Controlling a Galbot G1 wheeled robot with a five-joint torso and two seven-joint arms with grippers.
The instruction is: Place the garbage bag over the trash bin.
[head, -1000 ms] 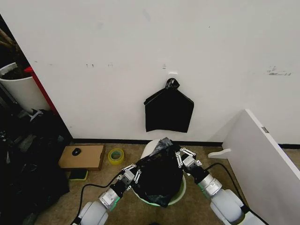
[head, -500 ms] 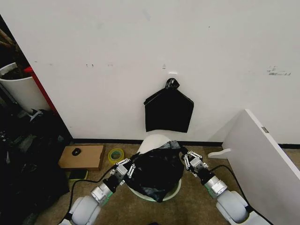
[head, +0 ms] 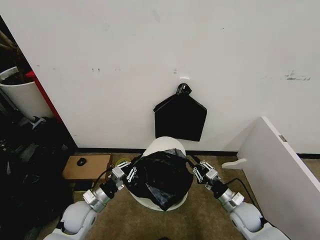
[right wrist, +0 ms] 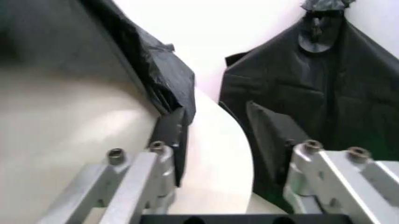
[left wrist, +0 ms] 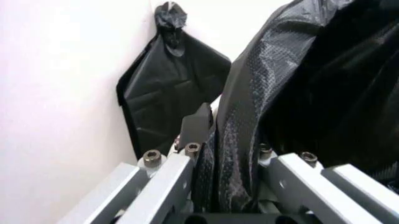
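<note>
While the trash bin (head: 161, 150) stands on the floor against the far wall, directly below a black bundle (head: 180, 119) hanging there, the garbage bag (head: 160, 177) drapes over its near side and top. The left hand (head: 125, 172) is clamped on the bag's left edge, plastic pinched between its fingers (left wrist: 187, 161). The right hand (head: 201, 171) sits at the bag's right edge, fingers (right wrist: 171, 135) apart, one touching the plastic.

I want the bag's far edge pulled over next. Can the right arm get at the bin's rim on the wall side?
Probably yes: the right gripper is beside the trash bin, whose bare wall-side rim the garbage bag leaves uncovered. The hanging black bundle is close above.
</note>
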